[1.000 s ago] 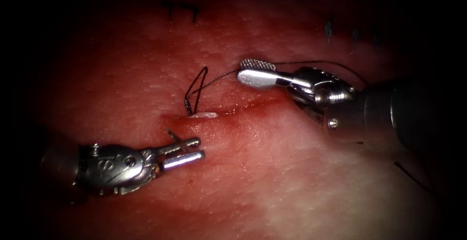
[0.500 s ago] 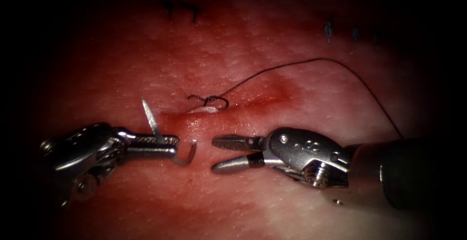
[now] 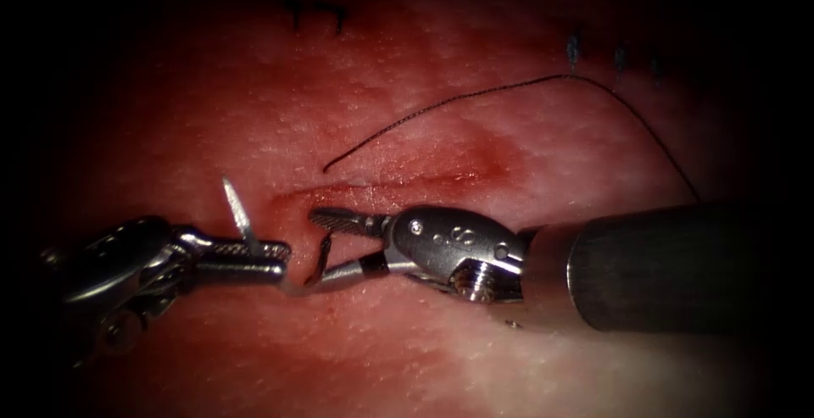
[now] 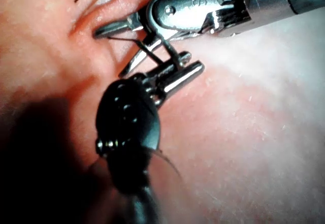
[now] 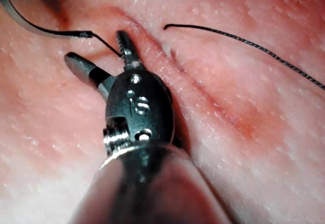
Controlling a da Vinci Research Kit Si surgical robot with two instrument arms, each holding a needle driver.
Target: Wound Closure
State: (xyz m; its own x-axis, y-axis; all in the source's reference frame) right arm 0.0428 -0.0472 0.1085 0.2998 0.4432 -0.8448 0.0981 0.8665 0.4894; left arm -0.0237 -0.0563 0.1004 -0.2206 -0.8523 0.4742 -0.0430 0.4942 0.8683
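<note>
the endoscope view was dim, lit at the centre and black round its edges. glare shone on the right tool (image 3: pixel 326 244). the left tool (image 4: pixel 175 71) threw a dark, blurred shadow beside itself.

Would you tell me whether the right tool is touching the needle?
Cannot tell: in the endoscope view the right tool has open jaws around the needle, but contact is unclear.

Left tool (image 3: pixel 254 253): silver metal wrist, cross-hatched jaw faces, dark housing.
Right tool (image 3: pixel 339 244): polished steel clevis, stamped markings, slotted screw, thick grey cylindrical shaft (image 3: pixel 670 270).
</note>
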